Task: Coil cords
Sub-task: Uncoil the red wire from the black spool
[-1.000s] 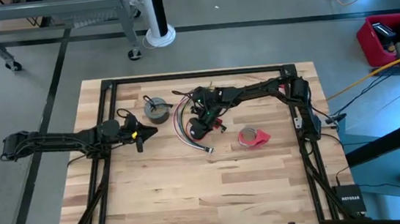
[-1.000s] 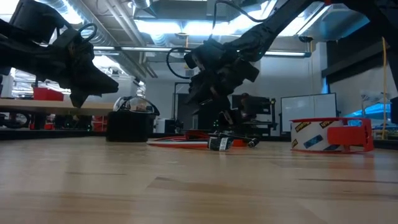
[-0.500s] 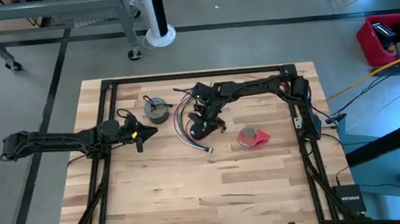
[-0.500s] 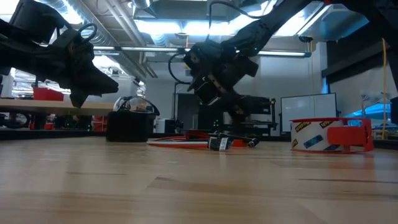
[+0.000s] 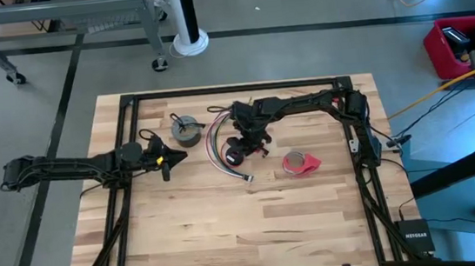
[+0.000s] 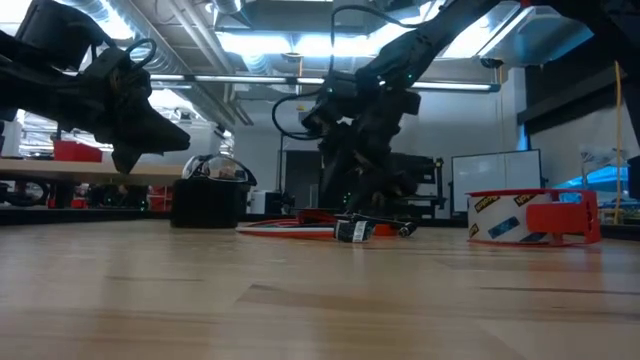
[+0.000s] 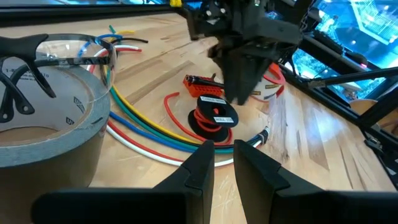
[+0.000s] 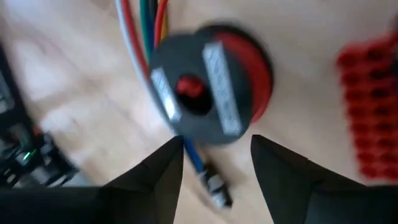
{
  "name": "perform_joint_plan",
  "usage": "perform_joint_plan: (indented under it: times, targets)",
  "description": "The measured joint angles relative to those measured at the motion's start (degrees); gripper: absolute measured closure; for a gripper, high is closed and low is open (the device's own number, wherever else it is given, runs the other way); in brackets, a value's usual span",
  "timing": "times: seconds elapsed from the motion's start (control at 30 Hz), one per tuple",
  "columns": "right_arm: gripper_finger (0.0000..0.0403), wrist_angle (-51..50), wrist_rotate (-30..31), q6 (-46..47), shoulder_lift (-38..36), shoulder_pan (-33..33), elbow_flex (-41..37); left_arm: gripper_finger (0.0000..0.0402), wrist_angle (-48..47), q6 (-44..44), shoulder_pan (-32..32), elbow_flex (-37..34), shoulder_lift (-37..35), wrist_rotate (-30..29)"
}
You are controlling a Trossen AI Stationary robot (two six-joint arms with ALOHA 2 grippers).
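Risk: our right hand [image 8: 214, 165], fingers wide above the black-and-red coil [image 8: 214, 93], may snag the adjacent wires [image 7: 146, 127] when closing.

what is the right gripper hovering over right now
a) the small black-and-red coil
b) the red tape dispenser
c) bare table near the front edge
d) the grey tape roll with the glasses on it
a: in the right wrist view the open fingers of the right gripper frame the small black-and-red coil directly below, and the high view shows the same gripper above that coil, beside the long wire bundle.
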Motion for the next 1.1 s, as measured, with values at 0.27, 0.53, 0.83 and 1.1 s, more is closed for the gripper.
perform_joint_plan:
  times: [0.27, 0.53, 0.83, 1.1]
  targets:
    - [0.0214, 0.67, 3.61, -0.06, 0.0, 0.01, 0.0, 0.0347, 0.0, 0.02, 0.0, 0.0, 0.02, 0.0]
    - [0.0214, 4.83, 4.87, -0.01, 0.0, 0.02, -0.04, 0.0347, 0.0, 0.13, 0.0, 0.0, 0.0, 0.0]
    - [0.0214, 6.15, 4.52, 0.32, 0.26, 0.04, -0.06, 0.0347, 0.04, 1.57, -0.02, 0.0, 0.0, 0.0]
    - [0.0214, 6.23, 2.44, 1.79, 3.18, 1.77, -0.07, 0.0347, 0.11, -1.6, -0.04, 0.0, 0.02, 0.02]
